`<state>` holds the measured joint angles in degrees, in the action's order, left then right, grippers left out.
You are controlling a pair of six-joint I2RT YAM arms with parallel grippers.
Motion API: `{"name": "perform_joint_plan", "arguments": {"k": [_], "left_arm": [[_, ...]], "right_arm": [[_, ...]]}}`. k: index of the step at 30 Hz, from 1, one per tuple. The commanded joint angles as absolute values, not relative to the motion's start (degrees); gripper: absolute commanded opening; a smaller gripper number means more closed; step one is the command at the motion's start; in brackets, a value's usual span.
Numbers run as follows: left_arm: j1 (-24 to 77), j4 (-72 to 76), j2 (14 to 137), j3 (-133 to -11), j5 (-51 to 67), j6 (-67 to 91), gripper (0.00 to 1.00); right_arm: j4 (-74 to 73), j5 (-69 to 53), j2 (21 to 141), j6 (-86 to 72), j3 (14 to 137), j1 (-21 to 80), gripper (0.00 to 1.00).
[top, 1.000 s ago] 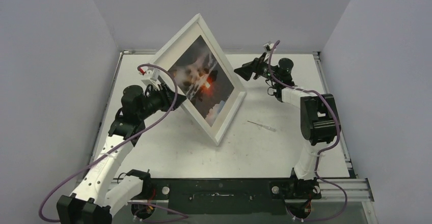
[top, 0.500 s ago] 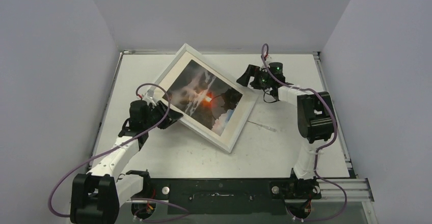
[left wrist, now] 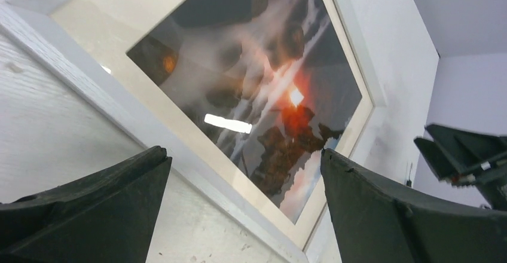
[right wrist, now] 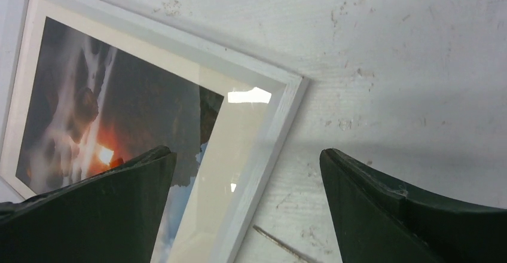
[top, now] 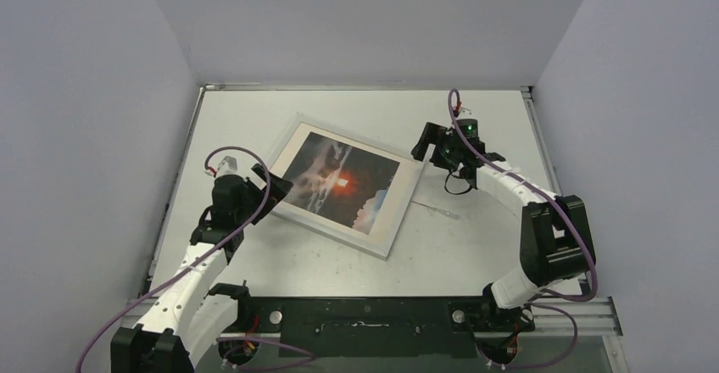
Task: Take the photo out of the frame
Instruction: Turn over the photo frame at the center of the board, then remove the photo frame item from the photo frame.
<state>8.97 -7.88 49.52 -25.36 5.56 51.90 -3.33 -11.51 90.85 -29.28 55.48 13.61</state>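
The photo (top: 343, 182) lies inside the frame (top: 405, 208); left claw (top: 278, 191) and right claw (top: 421, 147) both hang released.

frame (top: 392, 239) lies flat mid-table (top: 475, 254), face up, photo (top: 339, 182) in it. left gripper (top: 275, 189) sits at the frame's left edge, right gripper (top: 421, 141) just off its far right corner, frame between them. thin rod (top: 435, 210) on table right of frame, nearer than right gripper

Scuffed white table (top: 475, 254), thin rod (top: 437, 210) lying on it, perhaps a small screwdriver, grey walls (top: 85, 93)
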Motion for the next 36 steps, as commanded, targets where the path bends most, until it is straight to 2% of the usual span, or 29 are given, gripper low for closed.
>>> {"name": "perform_joint_plan", "arguments": {"k": [1,6,11,13,16,21,25,31,36], "left_arm": [[9.06,-15.15,48.93,-31.45,-5.40,49.55,0.97],[9.48,-13.38,52.01,-35.27,-13.31,43.64,0.99],[13.40,-3.76,58.58,-36.13,-23.08,37.94,1.00],[14.20,-1.08,62.71,-37.18,-25.33,36.33,1.00],[14.04,2.92,69.32,-40.41,-26.48,33.41,1.00],[12.33,1.15,78.12,-47.55,-28.28,27.19,1.00],[8.31,0.54,82.58,-49.53,-21.65,27.94,1.00],[7.27,0.09,87.45,-50.93,-16.98,29.38,0.99],[7.03,-2.79,91.61,-51.76,-14.73,30.64,0.99]], "right_arm": [[-9.36,-6.68,85.53,-32.57,53.16,16.71,0.93],[-14.68,4.83,82.80,-41.63,52.57,24.09,0.84],[-12.65,3.83,82.69,-46.93,49.28,28.81,0.64],[-11.25,3.09,83.24,-48.17,47.95,30.24,0.52],[-12.03,2.97,85.18,-49.96,47.82,32.23,0.50],[-11.74,4.02,86.47,-52.49,45.76,34.79,0.60],[-12.03,3.50,88.34,-51.77,45.64,34.73,0.60],[-12.90,1.03,90.60,-45.28,47.83,29.27,0.52],[-13.44,-3.03,92.85,-39.56,51.94,23.31,0.29]]}}
